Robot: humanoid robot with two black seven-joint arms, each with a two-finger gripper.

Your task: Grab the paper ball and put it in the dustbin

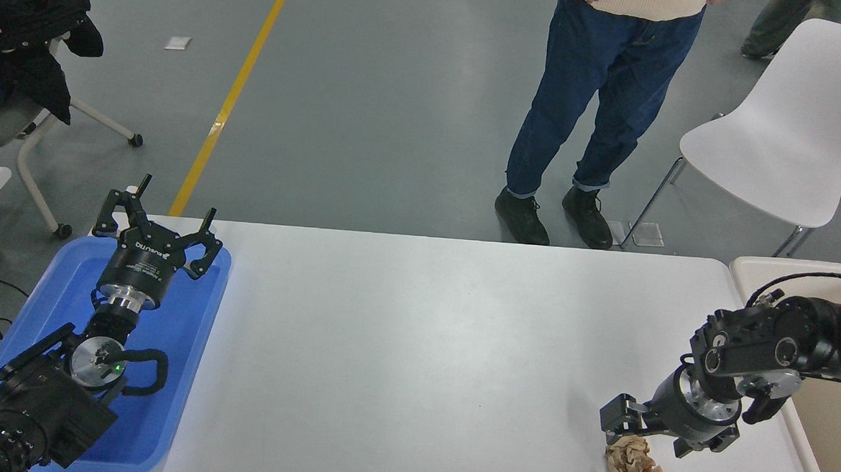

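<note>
Hovering right gripper (pixel 641 429), fingers spread wide, just over paper ball (pixel 632 464) near dustbin (pixel 750 269); left gripper (pixel 156 223) sitting wide-fingered over blue tray (pixel 66 275).

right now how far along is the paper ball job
Nothing is finished yet: the crumpled tan-brown paper ball lies on the white table, ungrasped. In hand: the right gripper hovers open just above it. Left: grasp, lift, drop into the cream-beige plastic dustbin. The left gripper sits parked over the blue tray.

Single head view: high, robot's side, facing forward-down over table (pixel 414 351) (wide).
</note>
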